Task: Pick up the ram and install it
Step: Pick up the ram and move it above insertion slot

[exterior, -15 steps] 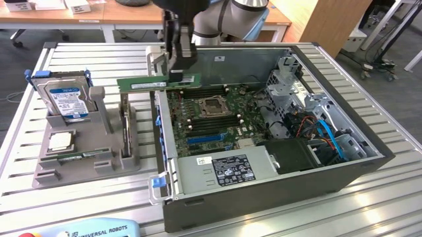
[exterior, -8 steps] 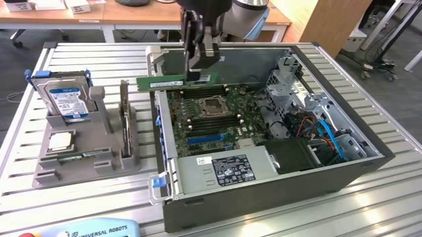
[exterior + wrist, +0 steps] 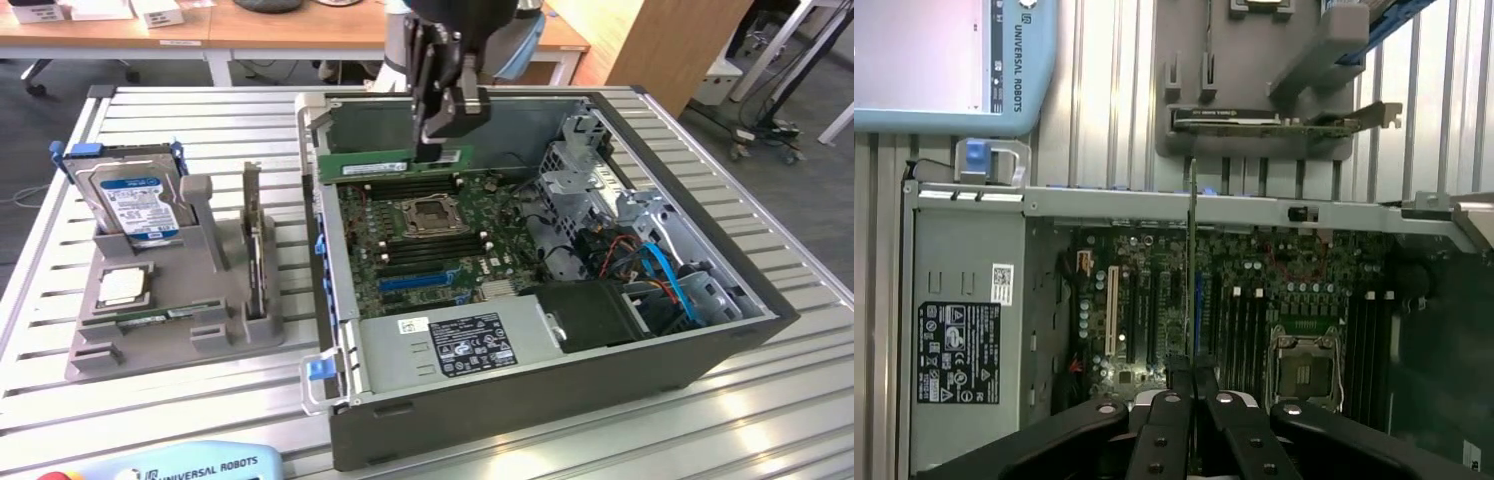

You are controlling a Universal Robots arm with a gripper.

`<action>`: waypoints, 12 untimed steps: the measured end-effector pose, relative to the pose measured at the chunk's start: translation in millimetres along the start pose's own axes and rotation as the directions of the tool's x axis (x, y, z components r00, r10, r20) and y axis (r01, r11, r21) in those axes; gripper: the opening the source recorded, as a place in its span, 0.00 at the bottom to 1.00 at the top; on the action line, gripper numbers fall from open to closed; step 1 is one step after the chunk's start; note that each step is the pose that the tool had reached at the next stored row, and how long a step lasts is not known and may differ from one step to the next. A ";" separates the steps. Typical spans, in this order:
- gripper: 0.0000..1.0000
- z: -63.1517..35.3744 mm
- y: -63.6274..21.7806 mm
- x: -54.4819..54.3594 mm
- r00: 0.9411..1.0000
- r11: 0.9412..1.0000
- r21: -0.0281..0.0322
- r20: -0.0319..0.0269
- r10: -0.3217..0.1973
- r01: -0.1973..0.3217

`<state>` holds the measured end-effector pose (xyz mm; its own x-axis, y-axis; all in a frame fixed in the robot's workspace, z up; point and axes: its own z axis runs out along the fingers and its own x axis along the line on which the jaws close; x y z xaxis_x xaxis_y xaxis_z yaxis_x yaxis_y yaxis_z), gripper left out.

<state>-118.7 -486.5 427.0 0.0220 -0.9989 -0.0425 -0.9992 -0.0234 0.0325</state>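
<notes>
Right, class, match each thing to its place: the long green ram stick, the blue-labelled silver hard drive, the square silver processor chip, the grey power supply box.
Things: 1 long green ram stick; 2 blue-labelled silver hard drive; 3 square silver processor chip; 4 grey power supply box.
Places: A flat in the grey holder; B gripped by the black tool over the green motherboard; C inside the open grey computer case, along its near wall; D upright in the grey holder.
Pairs: 1-B; 2-D; 3-A; 4-C.
</notes>
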 end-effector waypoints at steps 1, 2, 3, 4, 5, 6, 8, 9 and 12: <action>0.12 -0.1 -4.5 0.1 1.000 1.000 0.000 0.000 0.000 0.000; 0.12 -0.2 -9.0 0.2 1.000 1.000 0.000 0.000 0.000 0.000; 0.12 -0.4 -13.2 0.3 1.000 1.000 0.000 0.000 0.000 0.000; 0.12 -0.5 -17.4 0.4 1.000 1.000 0.000 0.000 0.000 0.000; 0.12 -0.6 -21.8 0.5 1.000 1.000 0.000 0.000 0.000 0.000; 0.12 -0.7 -25.6 0.6 1.000 1.000 -0.001 0.000 0.000 0.000; 0.12 -0.8 -32.8 0.7 1.000 1.000 -0.001 0.000 0.000 0.000; 0.12 -0.9 -36.3 0.8 1.000 1.000 -0.001 0.000 0.000 0.000; 0.12 -1.1 -46.4 1.1 1.000 1.000 -0.002 0.000 0.000 0.000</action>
<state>-72.3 -486.6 426.6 0.0220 -0.9989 -0.0426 -0.9991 -0.0234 0.0340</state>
